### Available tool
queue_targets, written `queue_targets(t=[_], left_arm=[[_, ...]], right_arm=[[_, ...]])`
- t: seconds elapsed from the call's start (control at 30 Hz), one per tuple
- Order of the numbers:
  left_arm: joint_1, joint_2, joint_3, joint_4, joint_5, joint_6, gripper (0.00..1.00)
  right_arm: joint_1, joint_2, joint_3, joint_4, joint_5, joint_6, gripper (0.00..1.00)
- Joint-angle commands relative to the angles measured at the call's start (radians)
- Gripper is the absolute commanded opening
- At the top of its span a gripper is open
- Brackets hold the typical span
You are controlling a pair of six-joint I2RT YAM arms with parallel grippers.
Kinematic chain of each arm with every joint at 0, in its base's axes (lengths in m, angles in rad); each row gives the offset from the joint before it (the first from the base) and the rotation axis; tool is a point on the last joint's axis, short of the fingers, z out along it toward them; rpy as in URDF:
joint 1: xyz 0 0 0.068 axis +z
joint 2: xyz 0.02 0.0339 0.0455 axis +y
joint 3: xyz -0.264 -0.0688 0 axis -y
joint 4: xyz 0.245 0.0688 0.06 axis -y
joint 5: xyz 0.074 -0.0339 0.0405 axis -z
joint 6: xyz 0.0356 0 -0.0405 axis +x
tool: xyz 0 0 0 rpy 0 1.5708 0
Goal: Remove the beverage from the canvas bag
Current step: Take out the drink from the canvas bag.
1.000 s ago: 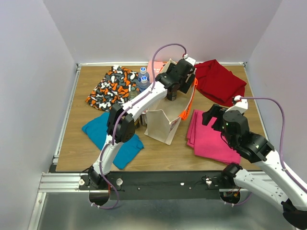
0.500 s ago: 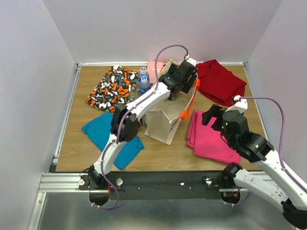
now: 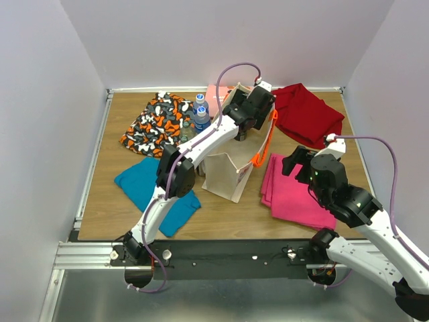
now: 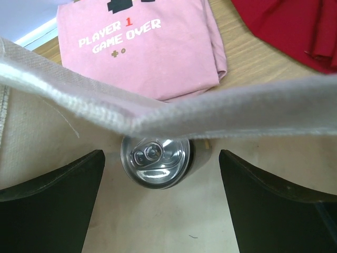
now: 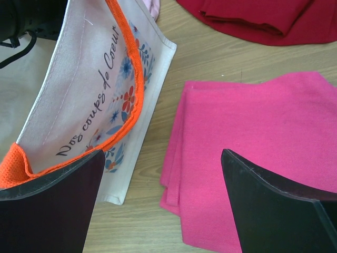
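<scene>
A silver drink can (image 4: 155, 159), pull-tab up, stands upright inside the boxy beige canvas bag (image 3: 224, 171) with orange handles. The left gripper (image 4: 162, 176) hangs directly above it, its fingers spread wide on either side and clear of the can. The right gripper (image 5: 164, 190), also wide and empty, hovers over a folded pink cloth (image 5: 253, 137). All of this sits on a brown wooden table (image 3: 94, 201) enclosed by pale lilac walls (image 3: 40, 100).

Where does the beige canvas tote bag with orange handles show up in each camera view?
Top external: beige canvas tote bag, upright at mid-picture.
Left wrist: its rim crosses the middle; a silver can stands inside.
Right wrist: left side, printed face and orange handle showing.
Shared landmark: the crumpled red cloth beyond the bag, in all three.
</scene>
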Motion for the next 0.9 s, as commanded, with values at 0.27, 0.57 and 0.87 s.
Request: queue_targets(t=[0.27, 0.57, 0.87], left_arm=[[0.003, 0.033, 0.032, -0.026, 0.013, -0.024, 0.98], [0.008, 0.012, 0.026, 0.006, 0.122, -0.012, 0.93], [0.039, -0.016, -0.030, 0.021, 0.214, -0.093, 0.89]], right_arm=[[-0.001, -0.007, -0.011, -0.018, 0.028, 0.010, 1.00], [-0.003, -0.007, -0.015, -0.016, 0.029, 0.013, 1.00], [-0.001, -0.015, -0.015, -0.021, 0.034, 0.011, 1.00]])
